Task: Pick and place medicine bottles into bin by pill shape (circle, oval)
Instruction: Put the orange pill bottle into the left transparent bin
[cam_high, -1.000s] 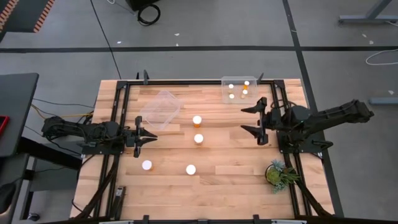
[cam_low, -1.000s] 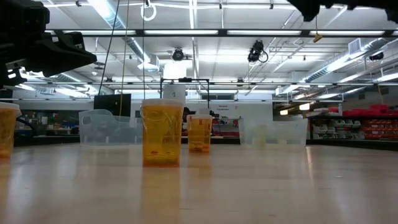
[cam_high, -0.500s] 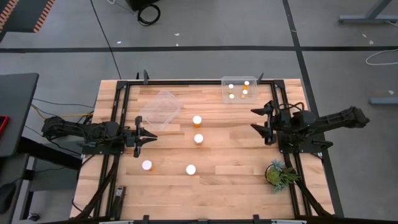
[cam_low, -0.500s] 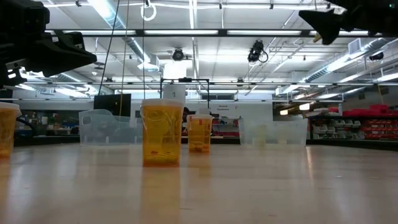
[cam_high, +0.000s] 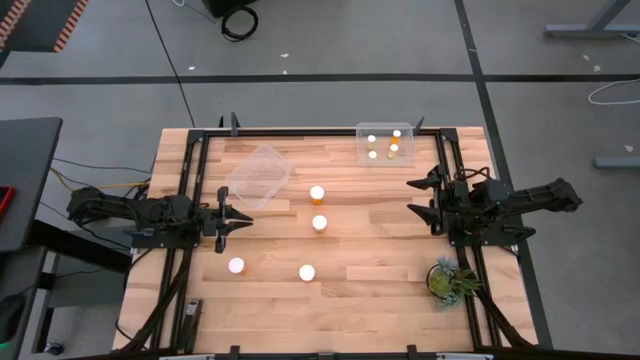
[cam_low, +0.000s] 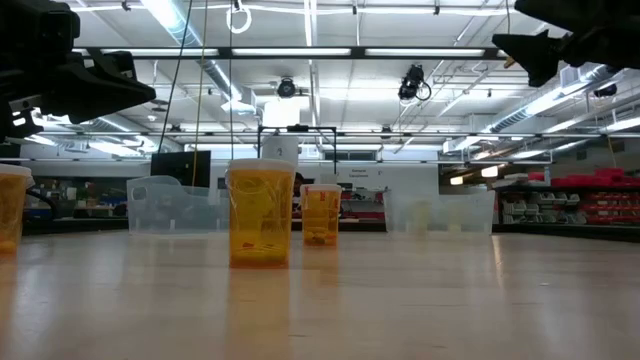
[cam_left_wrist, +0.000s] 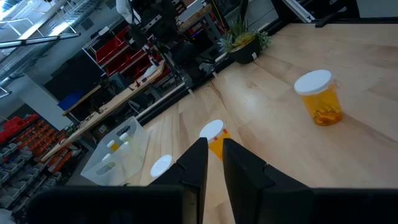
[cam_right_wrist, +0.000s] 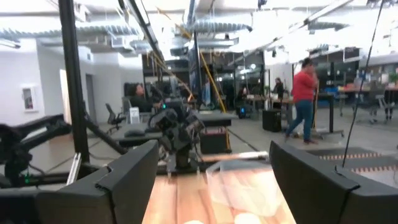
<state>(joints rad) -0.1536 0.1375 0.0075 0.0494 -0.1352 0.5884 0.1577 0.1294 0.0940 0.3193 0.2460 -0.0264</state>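
Four small orange translucent medicine bottles with round white caps (cam_high: 319, 223) stand loose mid-frame on the wooden bench (cam_high: 380, 280). Judged light, rigid, smooth-walled; grasp across the body below the cap. Left claw (cam_high: 236, 220) slightly open, empty; right claw (cam_high: 416, 197) spread wide, empty.

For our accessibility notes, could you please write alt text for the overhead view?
Four white-capped orange medicine bottles stand loose mid-table, and four more sit in a clear bin at the far edge; a second, empty clear bin lies left of it. The slightly open left gripper and open right gripper hold nothing, and a potted plant stands near the right arm.
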